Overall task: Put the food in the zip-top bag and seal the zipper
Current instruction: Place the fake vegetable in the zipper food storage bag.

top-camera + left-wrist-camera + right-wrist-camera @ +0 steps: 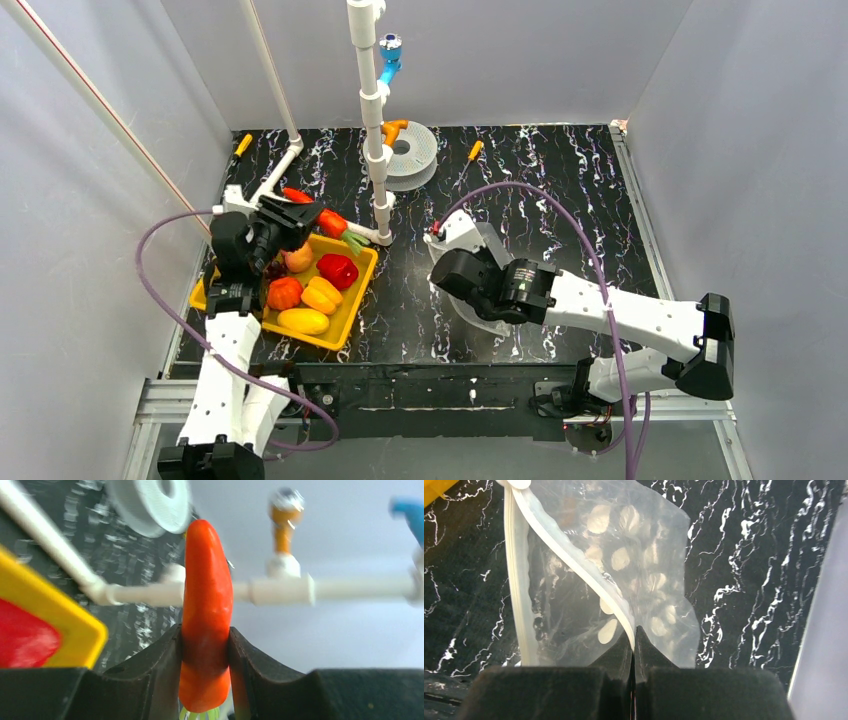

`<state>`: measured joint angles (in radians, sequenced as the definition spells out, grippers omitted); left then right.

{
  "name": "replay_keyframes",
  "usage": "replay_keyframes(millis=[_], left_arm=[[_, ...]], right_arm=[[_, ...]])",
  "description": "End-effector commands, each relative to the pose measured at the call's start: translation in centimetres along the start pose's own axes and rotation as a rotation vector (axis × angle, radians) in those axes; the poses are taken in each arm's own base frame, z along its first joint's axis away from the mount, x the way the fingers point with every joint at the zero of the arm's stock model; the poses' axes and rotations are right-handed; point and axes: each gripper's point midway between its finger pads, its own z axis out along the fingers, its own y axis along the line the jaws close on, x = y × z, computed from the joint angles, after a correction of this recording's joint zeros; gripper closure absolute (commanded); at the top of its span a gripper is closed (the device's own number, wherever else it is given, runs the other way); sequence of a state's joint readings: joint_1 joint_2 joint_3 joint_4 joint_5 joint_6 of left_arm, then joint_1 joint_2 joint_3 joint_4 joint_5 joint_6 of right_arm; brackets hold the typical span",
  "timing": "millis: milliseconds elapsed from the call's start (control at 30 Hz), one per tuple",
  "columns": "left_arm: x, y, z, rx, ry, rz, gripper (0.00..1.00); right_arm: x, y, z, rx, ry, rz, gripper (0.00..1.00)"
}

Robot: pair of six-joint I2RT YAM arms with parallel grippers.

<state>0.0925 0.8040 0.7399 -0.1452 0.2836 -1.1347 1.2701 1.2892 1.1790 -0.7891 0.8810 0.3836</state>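
The left hand (298,218) is closed on a toy carrot (335,222), its black fingers (160,665) pressing both sides of the orange-red body (206,595) near the green leafy end. In the top view the carrot hangs over the far edge of the yellow tray (355,300) at the left of the black, white-veined tabletop (540,180). The rest of the food lies in the tray: a red pepper (337,270), a yellow-orange pepper (321,295), an orange pumpkin (284,293), a long yellow fruit (303,320) and a peach-coloured fruit (298,260) partly under the arm. The right hand (634,635) is fully closed, pinching the whitish zipper (574,555) of the zip-top bag (644,545). The bag is a clear pouch printed with white dots, hangs from the right hand above the tabletop near the middle, well apart from the tray, and has its mouth gaping between the two zipper strips. At the far side stand a white pipe post (372,120) and a grey spool (408,152). A small dark label on the right arm's white link (600,285) is too small to read, and the bag shows only its dot pattern.
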Motion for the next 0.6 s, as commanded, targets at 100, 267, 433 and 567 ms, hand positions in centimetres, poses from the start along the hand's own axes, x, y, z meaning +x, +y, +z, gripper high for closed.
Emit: replay_keyframes(millis=[100, 267, 433, 567], left_arm=[[12.7, -12.5, -8.7, 0.751, 0.255, 0.389, 1.0], [15.3, -13.0, -9.1, 0.83, 0.231, 0.425, 1.0], [17.2, -11.6, -7.7, 0.761, 0.145, 0.483, 1.0], [16.9, -11.7, -7.3, 0.733, 0.006, 0.476, 1.0]], right_arm=[[-4.2, 1.2, -0.2, -0.165, -0.028, 0.229, 0.99], [-5.7, 1.4, -0.3, -0.184, -0.005, 0.289, 0.99], [-6.8, 2.6, -1.0, -0.296, -0.005, 0.367, 0.99], [-6.8, 3.2, -1.0, -0.35, 0.007, 0.419, 0.99]])
